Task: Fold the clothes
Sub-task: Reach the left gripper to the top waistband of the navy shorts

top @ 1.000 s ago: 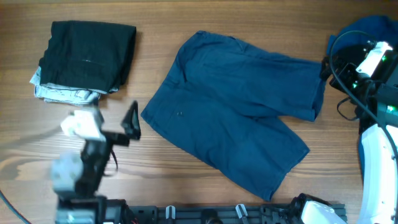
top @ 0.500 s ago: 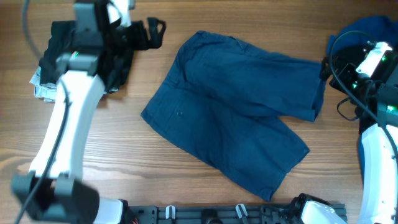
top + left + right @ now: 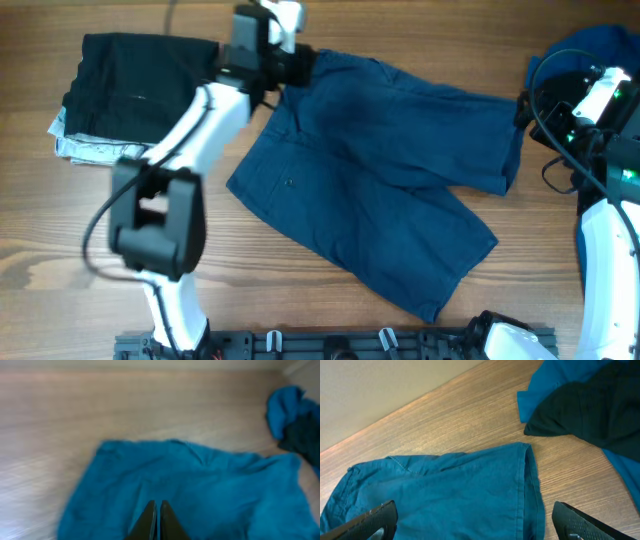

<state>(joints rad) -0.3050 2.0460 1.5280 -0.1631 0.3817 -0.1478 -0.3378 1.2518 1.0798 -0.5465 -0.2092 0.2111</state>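
1. The navy shorts (image 3: 380, 190) lie spread flat on the wooden table (image 3: 60, 250). The waistband slants along their left side, and the 2 legs run out to the right and toward the near edge.
2. In the overhead view the left claw (image 3: 297, 66) sits at the far end of that waistband, above the shorts' upper left corner.
3. The left wrist view is blurred. It shows the left claw's 2 fingers (image 3: 150, 516) pressed together with their tips in the air, well above the blue cloth, which spreads out ahead of them. No fabric is caught between them.
4. The right claw (image 3: 477, 527) stands spread wide with nothing held. The hem of 1 shorts leg lies below and just ahead of it.
5. Beyond that hem, across a strip of bare wood, a royal blue garment (image 3: 545, 380) lies with a dark garment (image 3: 590, 405) on top of it.
6. At the far left, a folded black garment (image 3: 140, 85) rests on a pale patterned garment (image 3: 95, 150), apart from the shorts.
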